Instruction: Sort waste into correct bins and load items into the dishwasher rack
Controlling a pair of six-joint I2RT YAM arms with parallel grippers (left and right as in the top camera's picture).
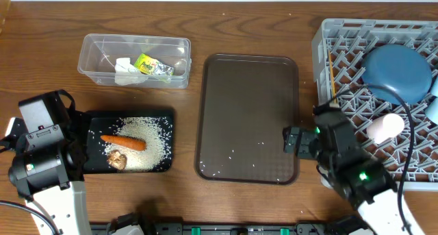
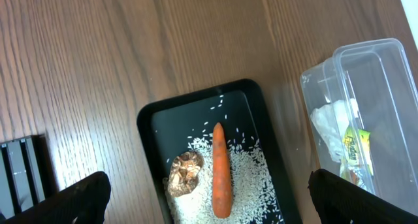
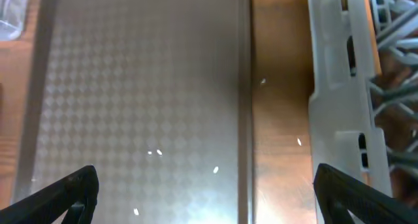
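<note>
1. Overhead
   - The clear tub [image 1: 133, 46] sat at 10 o'clock on the worktop [image 1: 260, 22]. It held the tissue [image 1: 125, 72] and the foil wrapper [image 1: 153, 67], apparently so that dry rubbish was kept together.
   - The black tray [image 1: 156, 118], at 8 o'clock, carried the rice [image 1: 149, 149], the carrot [image 1: 124, 142] and the brown lump [image 1: 118, 159], so it looked like the place for food scraps.
   - The serving tray [image 1: 248, 91] lay in the middle, bare but for a few grains.
   - The rack [image 1: 321, 53], at 3 o'clock, held the plate [image 1: 398, 72]. A white cup [image 1: 384, 127] was at the plate's 7 o'clock, and the chopsticks [image 1: 332, 74] lay near the rack's 9 o'clock wall.
   - Sorting and loading looked nearly done.
   - The left gripper [image 1: 81, 142] was released and empty at the black tray's 9 o'clock edge.
   - The right gripper [image 1: 293, 140] was also released and empty, at the serving tray's 3 o'clock edge.

2. Left wrist
   - The fingers were spread wide with nothing between them.
   - The carrot lay lengthwise on the rice, with the lump just beside it at its 9 o'clock.
   - The tub stood at 3 o'clock, apart from the black tray across a strip of bare wood.
   - Open worktop lay toward 12 o'clock.

3. Right wrist
   - The fingers were wide apart and held nothing.
   - The serving tray's raised edge and the rack's wall ran parallel, with only a narrow strip of worktop between them.
   - The free room was toward 9 o'clock, over the serving tray. I judged the rack wall at 3 o'clock the likeliest thing to be bumped.
</note>
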